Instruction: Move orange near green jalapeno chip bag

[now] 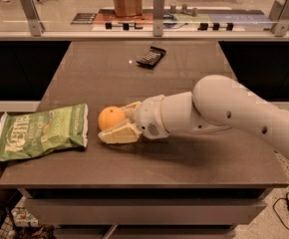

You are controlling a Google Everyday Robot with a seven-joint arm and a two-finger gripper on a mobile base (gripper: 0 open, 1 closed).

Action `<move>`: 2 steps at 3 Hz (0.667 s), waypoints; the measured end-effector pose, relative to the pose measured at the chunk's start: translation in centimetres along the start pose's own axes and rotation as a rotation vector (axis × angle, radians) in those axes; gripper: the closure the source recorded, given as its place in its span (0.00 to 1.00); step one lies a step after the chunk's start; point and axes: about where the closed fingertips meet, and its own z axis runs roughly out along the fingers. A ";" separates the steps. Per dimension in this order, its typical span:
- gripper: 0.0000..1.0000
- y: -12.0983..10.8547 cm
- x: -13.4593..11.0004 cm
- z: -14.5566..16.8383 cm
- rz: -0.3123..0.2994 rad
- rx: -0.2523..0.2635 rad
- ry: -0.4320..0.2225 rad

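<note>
The orange (109, 117) sits at the table's front left, just right of the green jalapeno chip bag (40, 132), with a small gap between them. The bag lies flat on the table's left front corner and hangs partly over the left edge. My gripper (115, 121) reaches in from the right on a white arm. Its cream fingers (118, 134) sit on either side of the orange, one behind it and one in front, opening around it. The orange is at table level.
A small flat black packet (151, 57) lies at the table's back middle. A glass barrier with metal posts (158, 6) runs along the far edge. The brown table (184, 158) ends close in front of the arm.
</note>
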 end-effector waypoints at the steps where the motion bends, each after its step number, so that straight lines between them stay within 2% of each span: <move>1: 0.00 0.2 -0.1 0.1 -0.004 -0.003 0.001; 2: 0.00 0.2 -0.1 0.1 -0.004 -0.003 0.001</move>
